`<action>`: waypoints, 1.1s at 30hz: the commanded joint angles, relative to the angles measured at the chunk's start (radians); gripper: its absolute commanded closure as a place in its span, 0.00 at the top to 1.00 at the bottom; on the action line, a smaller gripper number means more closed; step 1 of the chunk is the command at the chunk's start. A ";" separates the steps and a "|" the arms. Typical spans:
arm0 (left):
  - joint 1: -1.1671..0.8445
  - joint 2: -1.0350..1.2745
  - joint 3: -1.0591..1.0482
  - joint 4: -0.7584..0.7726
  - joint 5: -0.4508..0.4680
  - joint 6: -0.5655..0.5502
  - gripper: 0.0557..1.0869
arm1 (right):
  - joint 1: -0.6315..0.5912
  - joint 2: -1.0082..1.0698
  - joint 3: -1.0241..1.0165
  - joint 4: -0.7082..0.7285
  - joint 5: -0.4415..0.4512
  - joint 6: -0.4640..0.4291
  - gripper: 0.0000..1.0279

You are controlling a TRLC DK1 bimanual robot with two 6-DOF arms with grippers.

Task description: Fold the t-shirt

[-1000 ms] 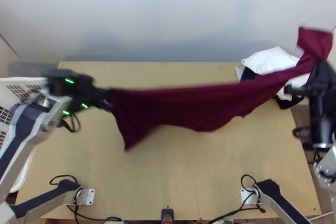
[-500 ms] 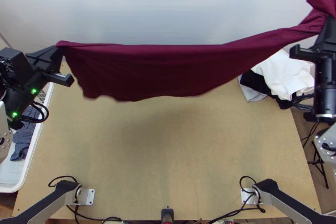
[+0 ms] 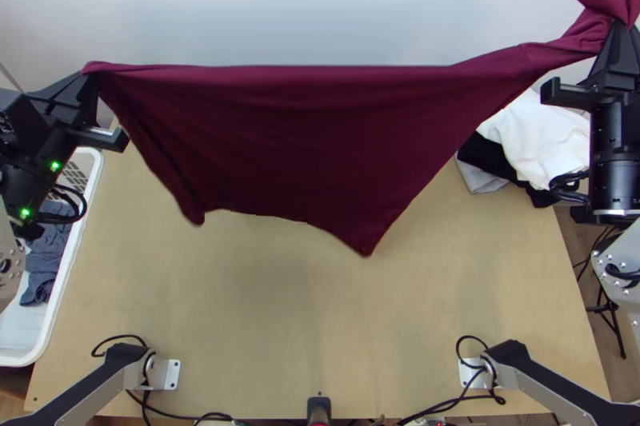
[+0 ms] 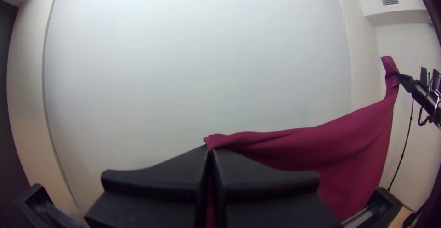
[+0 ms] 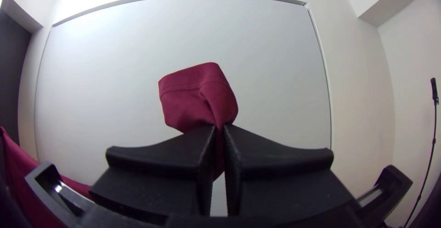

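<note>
1. A basket holding dark cloth stands at the left of the surface.
2. The shirt hangs spread above the surface, its top edge stretched between the pincers.
3. Left pincer: closed on one top corner.
4. Right pincer: closed on a bunched part, a loose end beyond.
5. White cloth lies over black, far right.

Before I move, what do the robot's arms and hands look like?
The left hand and right hand are black, with two wide, flat fingers each. The left arm and right arm are pale grey below the black wrists, with small round bolts. Both have black cable loops; two green lights mark the left.
</note>
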 commanded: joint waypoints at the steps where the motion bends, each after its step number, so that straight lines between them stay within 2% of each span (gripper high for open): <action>1: 0.025 0.007 -0.010 0.025 -0.003 0.026 0.05 | 0.001 0.002 -0.009 0.006 0.001 -0.018 0.03; 13: 0.114 0.035 -0.083 0.092 -0.003 0.064 0.05 | 0.000 -0.001 -0.082 0.030 0.001 -0.038 0.03; 26: 0.115 0.052 -0.082 0.117 -0.003 0.079 0.05 | -0.008 -0.021 -0.131 0.072 0.004 -0.058 0.03; 33: 0.120 0.039 -0.086 0.135 -0.003 0.104 0.05 | 0.012 -0.126 -0.136 -0.025 0.004 -0.058 0.03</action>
